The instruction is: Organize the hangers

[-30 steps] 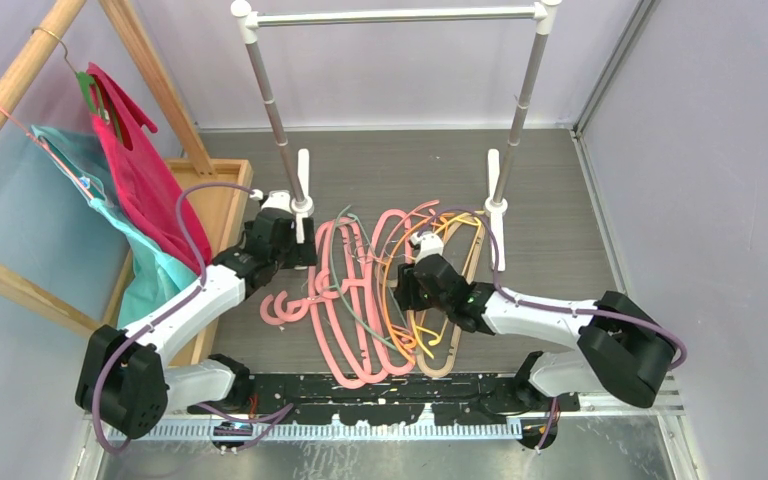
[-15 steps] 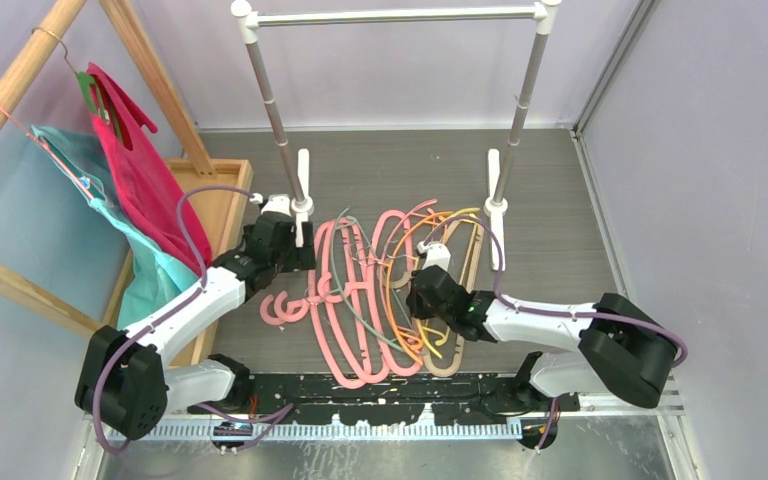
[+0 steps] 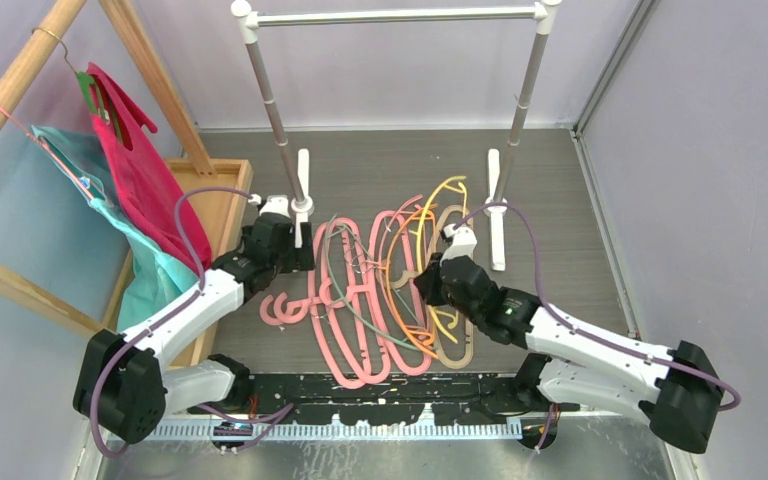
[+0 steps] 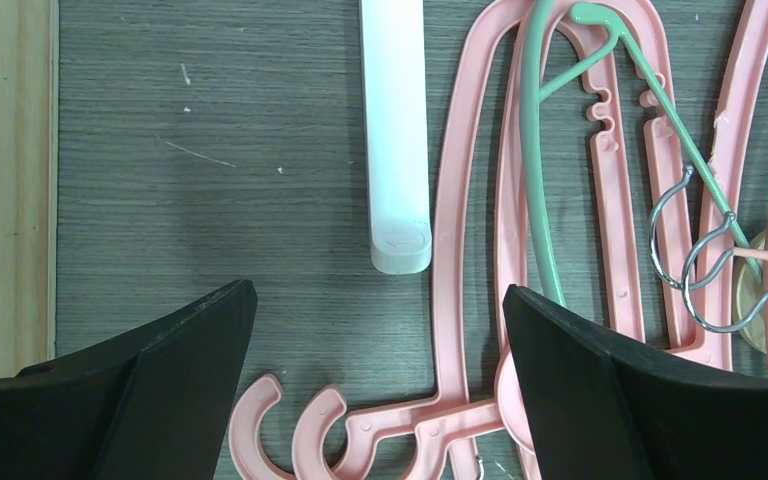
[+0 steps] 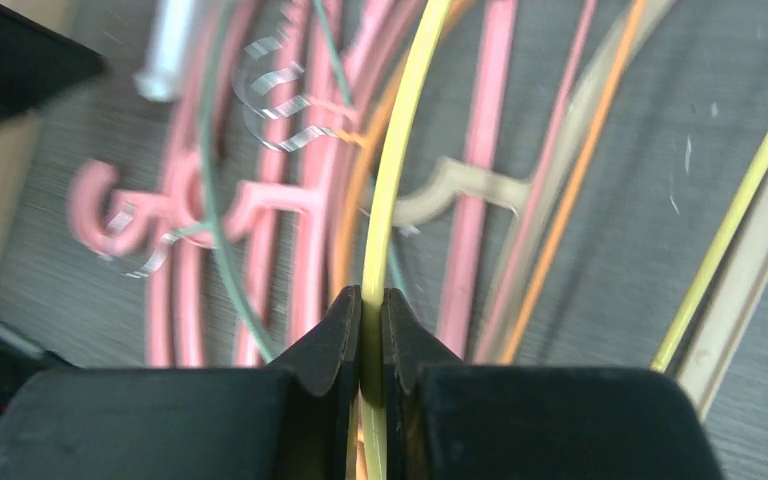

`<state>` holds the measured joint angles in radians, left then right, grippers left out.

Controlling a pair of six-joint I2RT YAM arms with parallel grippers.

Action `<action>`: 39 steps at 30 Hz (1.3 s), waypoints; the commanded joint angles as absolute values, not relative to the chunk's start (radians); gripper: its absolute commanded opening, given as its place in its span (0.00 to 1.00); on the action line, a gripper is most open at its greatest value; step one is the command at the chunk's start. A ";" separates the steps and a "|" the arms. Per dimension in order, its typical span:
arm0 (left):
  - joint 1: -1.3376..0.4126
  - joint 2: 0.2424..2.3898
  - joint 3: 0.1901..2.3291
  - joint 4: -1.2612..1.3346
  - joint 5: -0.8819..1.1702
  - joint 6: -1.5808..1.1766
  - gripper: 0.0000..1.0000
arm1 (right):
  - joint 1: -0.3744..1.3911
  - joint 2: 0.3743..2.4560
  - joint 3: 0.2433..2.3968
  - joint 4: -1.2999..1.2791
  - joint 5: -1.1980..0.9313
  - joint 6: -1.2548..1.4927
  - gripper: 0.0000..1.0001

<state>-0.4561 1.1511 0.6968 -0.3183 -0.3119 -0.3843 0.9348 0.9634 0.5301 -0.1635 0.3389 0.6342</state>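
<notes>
Two arms reach out from the near edge of the table toward a tangle of hangers [image 3: 360, 300] lying on the grey floor between them. Nearest lie the long loops of the thick pink hangers [image 3: 345, 350], with the beige hanger [image 3: 457, 350] just to their right. A thin orange hanger [image 3: 392, 300] and a grey-green hanger [image 4: 535, 180] cross over them. The right gripper [image 5: 372, 300] has its jaws pressed together on the thin bar of the yellow hanger [image 5: 400, 150], pinching it edge-on. A slim wire like that probably needs a tight, centred grip so it does not twist out. From above, the yellow hanger's far end appears raised clear of the pile, which suggests it is being singled out from the heap. To the left, the left gripper [image 4: 377, 292] hovers with its jaws spread wide and holds nothing. It sits over the open hooks of the pink hangers and just near of the white rack foot [image 4: 397, 130]. From there it could likely steady the pile or take a pink one next. The metal hooks [image 4: 695, 260] of the thin hangers interlock beside it and could snag when one is lifted. Farther back, the metal clothes rail [image 3: 395, 15] stands bare on its two posts and is probably where the hangers belong. A wooden tray [image 3: 222, 200] sits at the far left.
</notes>
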 commanded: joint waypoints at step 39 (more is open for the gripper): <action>-0.459 1.106 0.709 -0.329 -0.338 -0.405 0.98 | 0.551 1.301 1.285 0.543 0.036 0.737 0.05</action>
<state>-0.4561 1.1095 0.6891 -0.3428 -0.3195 -0.4042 0.5564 1.3308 1.2675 0.4225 -0.0059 0.6971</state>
